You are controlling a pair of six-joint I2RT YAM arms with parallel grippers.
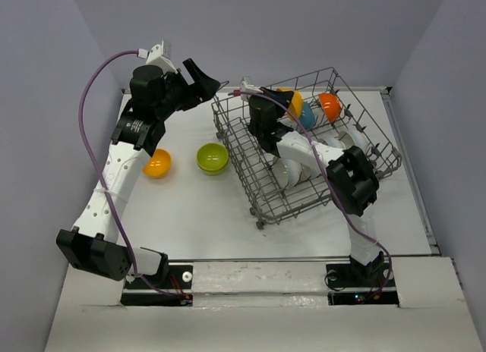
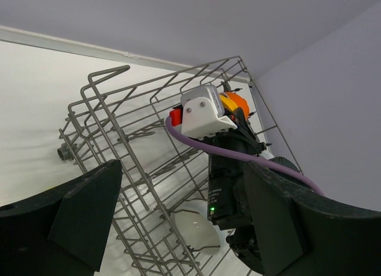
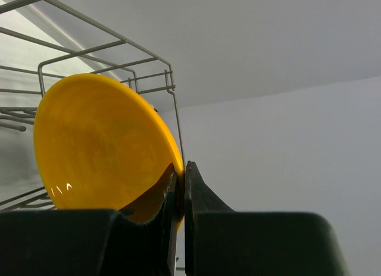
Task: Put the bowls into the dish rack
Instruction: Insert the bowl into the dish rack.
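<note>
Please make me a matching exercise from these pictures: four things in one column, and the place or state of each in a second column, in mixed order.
Things
1. green bowl
2. yellow bowl
3. blue bowl
4. left gripper

Places or states
a. held at its rim by the right gripper
b. on the table, outside the rack
c. open, holding nothing
d. in the rack, not gripped

Pairs: 1-b, 2-a, 3-d, 4-c
</note>
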